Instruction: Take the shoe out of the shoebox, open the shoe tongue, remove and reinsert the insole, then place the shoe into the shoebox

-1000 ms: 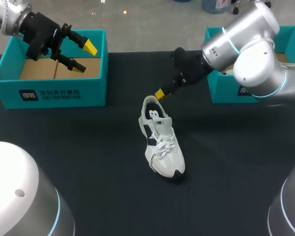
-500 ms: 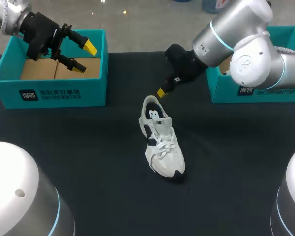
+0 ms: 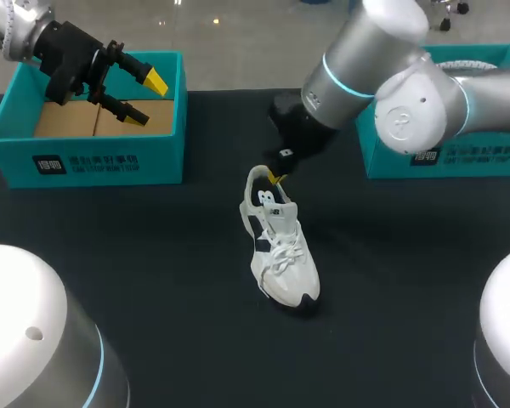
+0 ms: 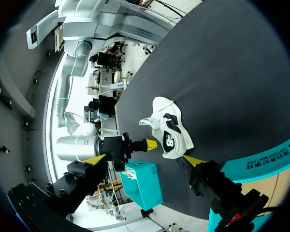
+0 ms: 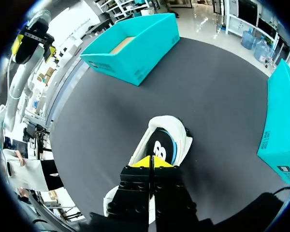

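The shoe [image 3: 282, 251] stands on its sole near the middle of the surface [image 3: 153, 255], toe toward the near edge and heel toward the far edge, outside both boxes. The right fingers [image 5: 160, 162] are pressed together into one yellow wedge. They hover right at the heel collar, aimed down into the opening; I cannot tell whether they touch the rim. The left fingers [image 3: 155, 82] are spread and hold nothing. They hang over the left box [image 3: 93, 166] at the far left corner, well apart from the shoe. The right box [image 3: 459, 157] sits at the far right corner.

The step in hand looks like working into the opening, to push the tongue [image 3: 280, 214] forward or to reach the insole. Nothing pins the shoe, so a push toward the toe would likely slide or tip it. It is better to go in steeply along the inside of the heel than to press on the soft collar. The left arm could steady the toe first. For the insole, the fingers should spread only once they are inside, then pinch its heel edge alone, not the lining.
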Controlling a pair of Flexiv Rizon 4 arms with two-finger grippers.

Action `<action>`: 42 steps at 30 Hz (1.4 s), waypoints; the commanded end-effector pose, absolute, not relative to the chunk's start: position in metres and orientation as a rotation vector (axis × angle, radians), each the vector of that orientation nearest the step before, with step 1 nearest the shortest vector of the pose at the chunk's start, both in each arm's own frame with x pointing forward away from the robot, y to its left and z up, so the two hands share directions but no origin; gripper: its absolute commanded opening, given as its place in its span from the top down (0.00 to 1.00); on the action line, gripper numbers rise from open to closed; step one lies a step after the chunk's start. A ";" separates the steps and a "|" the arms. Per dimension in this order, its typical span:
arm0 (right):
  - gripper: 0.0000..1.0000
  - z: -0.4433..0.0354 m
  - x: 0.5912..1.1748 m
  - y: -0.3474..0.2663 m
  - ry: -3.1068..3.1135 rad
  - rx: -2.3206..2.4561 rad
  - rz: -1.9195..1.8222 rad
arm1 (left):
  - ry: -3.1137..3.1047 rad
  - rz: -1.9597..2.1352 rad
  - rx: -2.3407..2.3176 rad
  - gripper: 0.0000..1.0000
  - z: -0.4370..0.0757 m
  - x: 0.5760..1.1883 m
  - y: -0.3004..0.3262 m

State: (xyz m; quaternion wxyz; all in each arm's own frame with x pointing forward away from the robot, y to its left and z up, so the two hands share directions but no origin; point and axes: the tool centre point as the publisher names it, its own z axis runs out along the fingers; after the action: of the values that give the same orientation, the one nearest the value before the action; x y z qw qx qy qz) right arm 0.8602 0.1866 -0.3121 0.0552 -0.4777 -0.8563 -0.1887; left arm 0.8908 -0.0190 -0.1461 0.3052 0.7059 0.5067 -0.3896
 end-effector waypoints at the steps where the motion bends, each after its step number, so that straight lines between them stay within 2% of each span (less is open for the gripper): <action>1: 1.00 -0.309 0.861 0.192 -2.700 -1.682 -0.282 | 1.343 -1.030 1.872 0.00 -0.146 0.891 -0.019; 20: 1.00 -0.315 0.856 0.187 -2.680 -1.756 -0.270 | 1.343 -1.030 1.872 0.00 -0.146 0.891 -0.019; 42: 1.00 -0.358 0.834 0.185 -2.566 -1.777 -0.181 | 1.343 -1.030 1.872 0.00 -0.146 0.891 -0.019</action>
State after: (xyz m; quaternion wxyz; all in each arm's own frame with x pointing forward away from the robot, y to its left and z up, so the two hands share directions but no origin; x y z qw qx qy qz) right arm 0.8320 0.1794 -0.3528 0.0059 -0.5691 -0.8198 -0.0634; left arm 0.8908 -0.0190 -0.1461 0.3052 0.7059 0.5067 -0.3896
